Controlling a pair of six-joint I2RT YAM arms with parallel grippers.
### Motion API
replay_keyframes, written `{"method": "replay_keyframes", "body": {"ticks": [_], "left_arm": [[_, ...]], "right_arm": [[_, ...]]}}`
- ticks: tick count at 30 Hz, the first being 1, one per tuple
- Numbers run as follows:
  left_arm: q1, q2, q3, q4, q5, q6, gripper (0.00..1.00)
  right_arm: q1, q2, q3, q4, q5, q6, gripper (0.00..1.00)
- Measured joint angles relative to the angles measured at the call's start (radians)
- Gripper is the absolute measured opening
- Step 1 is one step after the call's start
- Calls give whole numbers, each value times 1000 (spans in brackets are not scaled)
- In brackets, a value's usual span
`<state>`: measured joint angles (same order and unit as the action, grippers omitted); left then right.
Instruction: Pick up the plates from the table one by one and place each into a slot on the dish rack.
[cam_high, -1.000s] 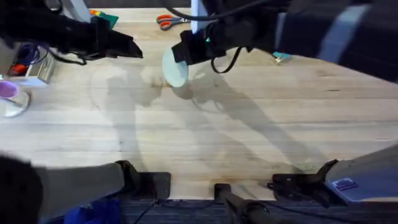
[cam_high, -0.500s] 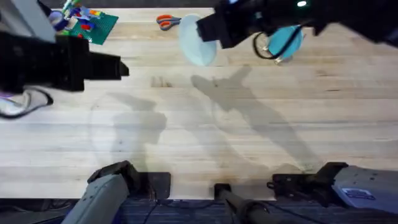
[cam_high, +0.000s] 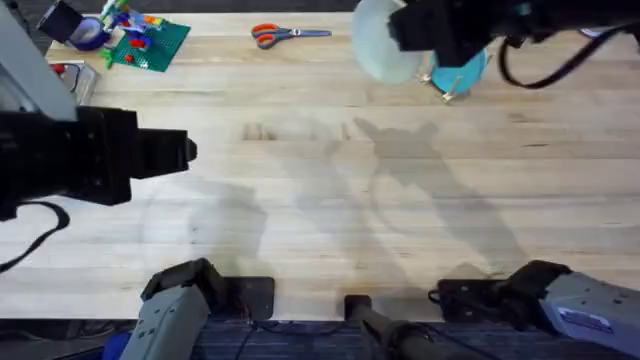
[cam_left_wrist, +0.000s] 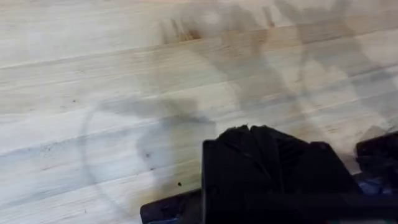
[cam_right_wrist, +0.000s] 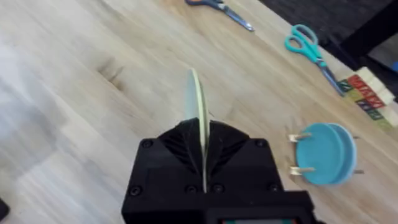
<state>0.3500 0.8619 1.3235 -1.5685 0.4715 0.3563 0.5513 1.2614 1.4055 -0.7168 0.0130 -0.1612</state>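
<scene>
— Now that the left arm has drawn back to its own side, what is its pincer (cam_left_wrist: 261, 140) doing?

— Nothing with the plates. It hangs high over bare desk (cam_high: 300, 190), well apart from the rack, and its black fingers sit side by side with nothing between them — pressed together, as far as its wrist view lets me judge.

— And moving rightward?

— That is where the change is. A second ago the right pincer (cam_high: 405, 40) held the cream plate (cam_high: 378, 42) over the middle of the far desk; half a second ago it was further right; now it is right beside the dish rack (cam_high: 452, 85). The plate is pinched on edge, upright between the fingers — the right wrist view shows its thin rim rising from between them.

— So the carry is nearly done?

— I judge so. The rack lies just past the pincer on its right, and two plates stand in it already, the teal plate (cam_right_wrist: 318, 152) in front and the light blue plate (cam_right_wrist: 345, 146) just behind it, between pegs. This looks to be the last plate. What remains, I'd say, is lining the plate's edge with a free slot and lowering it — the pegs stand close together, so a slight tilt could catch one.
</scene>
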Motion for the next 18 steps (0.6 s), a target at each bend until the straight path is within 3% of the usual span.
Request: {"method": "replay_keyframes", "body": {"ticks": [13, 14, 18], "left_arm": [[0, 1, 35, -30, -27, -12, 70], [0, 1, 38, -28, -27, -13, 148], [0, 1, 40, -22, -28, -16, 763]], "right_arm": [[-203, -70, 0, -30, 11, -109, 29], [-214, -70, 0, -30, 11, -113, 29], [-257, -70, 0, -30, 14, -138, 29]]}}
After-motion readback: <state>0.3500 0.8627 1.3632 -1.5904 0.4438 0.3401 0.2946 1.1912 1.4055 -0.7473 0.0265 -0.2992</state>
